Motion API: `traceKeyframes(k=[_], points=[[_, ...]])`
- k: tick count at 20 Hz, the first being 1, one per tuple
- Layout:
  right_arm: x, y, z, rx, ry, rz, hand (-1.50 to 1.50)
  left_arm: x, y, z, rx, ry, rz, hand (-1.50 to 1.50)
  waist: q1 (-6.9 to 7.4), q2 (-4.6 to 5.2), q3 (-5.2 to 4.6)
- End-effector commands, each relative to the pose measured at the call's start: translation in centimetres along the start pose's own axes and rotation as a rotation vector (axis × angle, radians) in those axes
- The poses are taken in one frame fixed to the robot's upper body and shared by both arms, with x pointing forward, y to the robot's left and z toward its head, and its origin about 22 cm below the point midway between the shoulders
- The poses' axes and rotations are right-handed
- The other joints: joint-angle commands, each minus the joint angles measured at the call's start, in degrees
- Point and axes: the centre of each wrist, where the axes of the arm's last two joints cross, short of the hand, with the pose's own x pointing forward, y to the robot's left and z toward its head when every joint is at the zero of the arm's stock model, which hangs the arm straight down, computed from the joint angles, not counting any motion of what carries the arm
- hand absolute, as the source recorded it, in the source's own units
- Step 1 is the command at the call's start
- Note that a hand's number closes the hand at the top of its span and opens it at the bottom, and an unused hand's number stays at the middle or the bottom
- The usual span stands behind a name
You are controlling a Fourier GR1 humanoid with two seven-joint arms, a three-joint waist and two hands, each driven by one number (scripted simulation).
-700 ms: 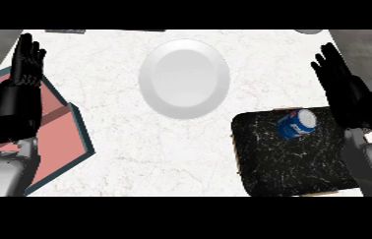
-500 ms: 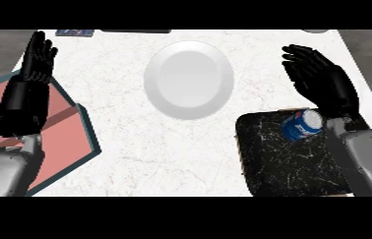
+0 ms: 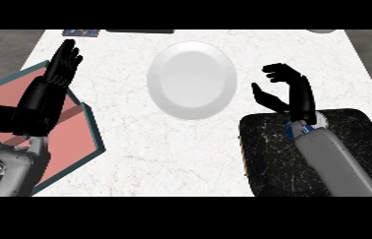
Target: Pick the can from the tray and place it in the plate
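Since the earlier frames the right robot hand (image 3: 285, 91) has been swung inward from the counter's right edge and brought over the far edge of the tray (image 3: 265, 149), and its forearm has been laid across the spot where the can was showing. Its fingers are partly curled with the thumb set apart, and nothing is held in them. Of the can (image 3: 299, 130), only a sliver of blue and white is seen on the tray, just beside the wrist; the rest is hidden by the arm. The chief risk is judged to lie here: with the hand placed beyond the can rather than around it, the can could be knocked over or pushed across the tray by the wrist, or the fingers could be closed on nothing. The dark tray is seen at the near right of the white counter (image 3: 131, 149). The plate (image 3: 192, 80), just beyond and to its left, lies bare, so placing is not yet begun. The left robot hand (image 3: 58, 73) is held open at the left, above a red mat (image 3: 69, 134), resting.
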Motion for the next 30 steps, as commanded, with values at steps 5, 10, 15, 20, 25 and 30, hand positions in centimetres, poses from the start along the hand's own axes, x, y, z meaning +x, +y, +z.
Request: traceKeyframes(k=[5,10,15,20,25,30], points=[[0.7,5.4,2.3,-0.274,-0.139,-0.148,-1.5,-0.1,0.8,0.3,-0.006,0.039,0.01,0.0,-1.53,-0.68,0.46],[4.0,1.0,1.0,-0.283,-0.143,0.006,-1.5,0.5,1.4,1.1,-0.013,0.041,0.027,0.0,-2.13,-1.16,0.31],[3.2,-1.7,-0.1,-0.141,0.081,0.287,-1.5,0.0,1.4,0.6,0.015,0.065,0.009,0.0,-3.92,-1.71,-0.05],[5.7,-2.5,-0.7,0.034,0.315,0.49,-1.5,0.1,1.4,0.2,0.015,0.075,0.011,0.0,-3.71,-1.62,0.0],[8.2,-5.2,-1.7,0.25,0.523,0.614,-1.5,-0.7,1.7,0.8,0.006,0.066,0.005,0.0,-3.32,-1.37,0.17],[11.0,-4.7,-1.6,0.301,0.621,0.644,-1.5,-0.8,1.2,0.9,-0.003,0.057,0.036,0.0,-2.11,-0.96,0.33]])
